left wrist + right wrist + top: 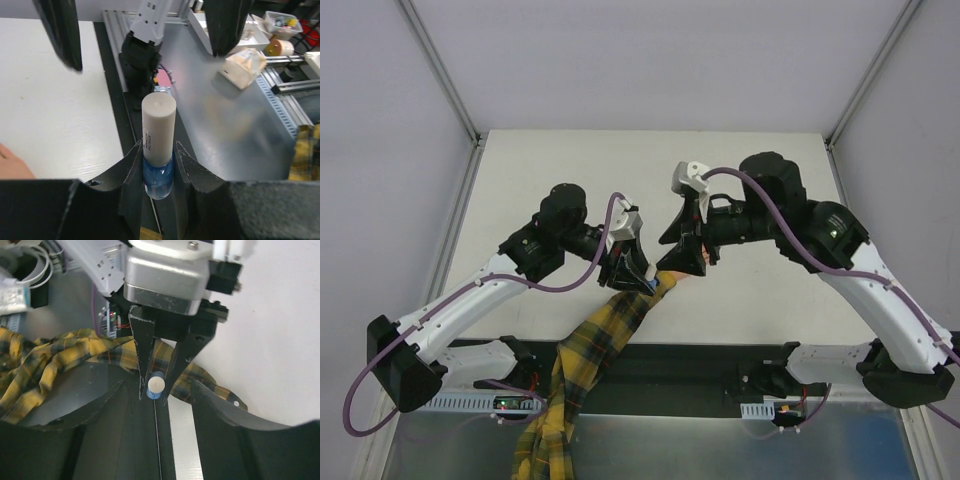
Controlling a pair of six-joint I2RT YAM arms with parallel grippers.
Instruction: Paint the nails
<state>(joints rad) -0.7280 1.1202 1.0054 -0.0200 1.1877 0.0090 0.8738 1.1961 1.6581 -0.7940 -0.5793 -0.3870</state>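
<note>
Your left pincer (159, 165) is shut tight on the blue polish bottle (159, 182), white cap (158, 125) up. Your right pincer (160, 384) is half open and closing, lined up on that cap and touching nothing. The nails are on the peach hand (688, 263) in the middle of the counter (550, 170), beneath both pincers and too small to make out. Close off-centre and you could tilt the bottle, spilling polish on the sleeve (605, 335).

Top view, frame centre: right gripper (688, 245) covering most of peach hand (688, 264); nails staying too small to tell. Plaid sleeve (590, 345) running off bottom edge.
Left wrist view: gripper fingers (132, 170) holding lower part of polish bottle (159, 177); peach hand being cut off at left edge.
Right wrist view: bottle showing cap (156, 385) end-on and some of blue body.
</note>
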